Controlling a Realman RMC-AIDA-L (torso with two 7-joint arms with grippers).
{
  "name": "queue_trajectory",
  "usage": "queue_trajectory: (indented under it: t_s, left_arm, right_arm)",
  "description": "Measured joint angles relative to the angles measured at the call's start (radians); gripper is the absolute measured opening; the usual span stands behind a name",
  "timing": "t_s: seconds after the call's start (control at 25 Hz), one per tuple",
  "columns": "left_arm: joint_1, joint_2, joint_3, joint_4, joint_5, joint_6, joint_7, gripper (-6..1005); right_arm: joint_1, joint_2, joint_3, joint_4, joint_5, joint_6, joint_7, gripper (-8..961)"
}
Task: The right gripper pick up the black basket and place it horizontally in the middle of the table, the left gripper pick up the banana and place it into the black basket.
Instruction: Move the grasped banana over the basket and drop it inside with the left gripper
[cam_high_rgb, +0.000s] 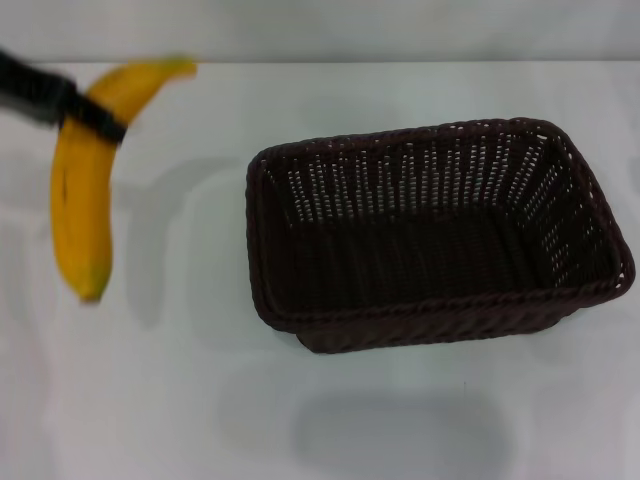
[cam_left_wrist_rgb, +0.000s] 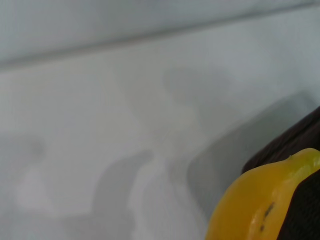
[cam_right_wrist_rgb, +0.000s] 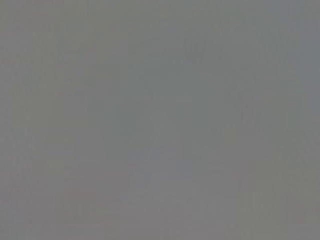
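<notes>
The black basket (cam_high_rgb: 430, 235) stands upright and lengthwise across the middle of the white table (cam_high_rgb: 150, 400), open side up and with nothing in it. The banana (cam_high_rgb: 85, 190) hangs in the air at the far left of the head view, well left of the basket. My left gripper (cam_high_rgb: 92, 115) comes in from the left edge, shut around the banana's upper part near the stem. In the left wrist view the banana's end (cam_left_wrist_rgb: 260, 205) fills a corner with the basket's dark rim (cam_left_wrist_rgb: 295, 135) behind it. My right gripper is out of view; its wrist view is plain grey.
A pale wall (cam_high_rgb: 320, 28) runs behind the table's far edge. Bare white tabletop lies between the banana and the basket, and in front of the basket.
</notes>
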Motion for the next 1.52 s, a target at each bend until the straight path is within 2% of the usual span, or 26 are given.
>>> queue_trajectory:
  t_s: [0.08, 0.16, 0.32, 0.36, 0.52, 0.72, 0.76, 0.8, 0.88, 1.0, 1.12, 1.28, 1.4, 1.52]
  left_arm:
    - [-0.019, 0.021, -0.001, 0.009, -0.067, 0.002, 0.002, 536]
    - [-0.046, 0.028, -0.002, 0.0, -0.106, 0.016, 0.015, 541]
    - [-0.122, 0.01, 0.006, -0.062, -0.12, 0.077, 0.062, 550]
    - [-0.141, 0.002, 0.007, -0.08, -0.12, 0.093, 0.074, 552]
    - [-0.218, -0.058, 0.018, -0.154, -0.097, 0.172, 0.12, 561]
    - [-0.294, -0.11, 0.103, -0.254, -0.102, 0.279, 0.133, 573]
    - [-0.317, -0.135, 0.147, -0.283, -0.101, 0.302, 0.132, 575]
    - [-0.317, -0.135, 0.147, -0.283, -0.101, 0.302, 0.132, 577]
    - [-0.333, -0.165, 0.191, -0.295, -0.097, 0.324, 0.122, 582]
    - [-0.347, -0.198, 0.238, -0.301, -0.097, 0.353, 0.101, 588]
    - [-0.356, -0.206, 0.281, -0.314, -0.101, 0.381, 0.075, 595]
    - [-0.349, -0.209, 0.287, -0.317, -0.15, 0.39, 0.064, 604]
    - [-0.319, -0.208, 0.282, -0.296, -0.183, 0.391, 0.058, 611]
    - [-0.272, -0.205, 0.282, -0.253, -0.206, 0.39, 0.061, 618]
  right_arm:
    - [-0.001, 0.0, 0.0, -0.001, 0.001, -0.001, 0.001, 791]
    - [-0.003, 0.0, -0.001, -0.002, 0.001, -0.011, 0.001, 791]
    - [-0.004, 0.001, -0.007, -0.002, 0.001, -0.039, 0.015, 791]
    - [-0.005, 0.001, -0.011, -0.003, 0.001, -0.049, 0.022, 791]
    - [-0.006, 0.002, -0.019, -0.003, 0.001, -0.07, 0.028, 791]
    - [-0.006, 0.002, -0.02, 0.005, 0.0, -0.109, 0.029, 790]
    - [-0.006, 0.002, -0.02, 0.008, 0.0, -0.118, 0.029, 790]
    - [-0.005, 0.002, -0.02, 0.009, 0.0, -0.126, 0.029, 790]
    - [-0.005, 0.002, -0.02, 0.01, -0.003, -0.13, 0.028, 790]
    - [-0.005, 0.002, -0.022, 0.011, -0.007, -0.141, 0.021, 790]
    - [-0.007, 0.002, -0.023, 0.013, -0.008, -0.151, 0.022, 790]
    - [-0.012, 0.0, -0.014, 0.014, -0.009, -0.123, 0.022, 791]
    - [-0.007, 0.0, 0.028, -0.022, -0.009, 0.001, 0.02, 791]
    - [0.017, -0.001, 0.124, -0.103, -0.009, 0.266, 0.018, 786]
